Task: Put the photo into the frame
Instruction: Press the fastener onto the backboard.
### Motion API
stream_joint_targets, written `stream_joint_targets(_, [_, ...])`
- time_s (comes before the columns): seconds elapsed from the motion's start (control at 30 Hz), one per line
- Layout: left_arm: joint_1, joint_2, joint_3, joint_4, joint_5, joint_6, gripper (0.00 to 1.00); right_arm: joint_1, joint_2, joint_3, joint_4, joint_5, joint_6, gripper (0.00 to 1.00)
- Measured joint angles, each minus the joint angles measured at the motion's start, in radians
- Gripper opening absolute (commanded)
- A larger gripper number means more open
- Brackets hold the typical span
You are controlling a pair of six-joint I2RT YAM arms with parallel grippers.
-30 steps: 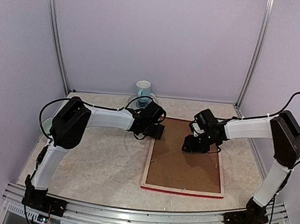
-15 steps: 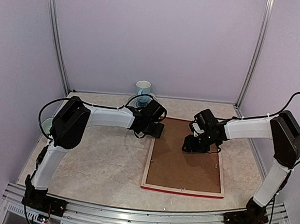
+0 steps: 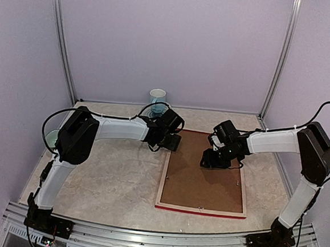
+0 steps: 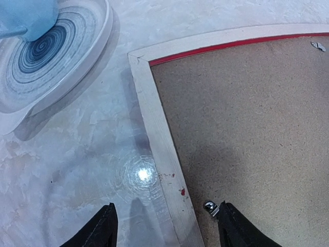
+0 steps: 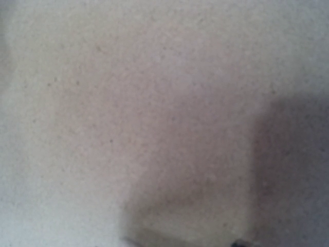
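The frame (image 3: 163, 183) lies reverse side up on the table, pale wood rails showing and a red edge toward me. A brown backing board (image 3: 203, 184) fills it. The photo is hidden. My left gripper (image 3: 172, 142) hovers open over the frame's far left corner. In the left wrist view its fingers (image 4: 168, 206) straddle the left rail (image 4: 154, 128), with the right fingertip beside a small metal tab (image 4: 209, 207). My right gripper (image 3: 215, 158) is down on the board's far part. Its wrist view shows only blurred board (image 5: 154, 103), with its jaws (image 5: 181, 242) apart and nothing between them.
A light blue mug (image 3: 157, 96) stands on a ringed saucer (image 4: 51, 56) just beyond the frame's far left corner, close to my left wrist. A second metal tab (image 4: 318, 46) sits on the board's far edge. Purple walls enclose the marbled table (image 3: 114, 182).
My left gripper has opened a little wider and shifted slightly toward the frame's corner. The right arm and the frame have not moved.
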Motion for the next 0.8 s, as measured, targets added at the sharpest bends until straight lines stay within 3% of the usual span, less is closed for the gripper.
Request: stream_joint_targets(0.8, [-0.002,0.031,0.023,-0.017,0.033,0.001,0.65,0.000,0.000,0.000,0.000,0.000,0.000,0.55])
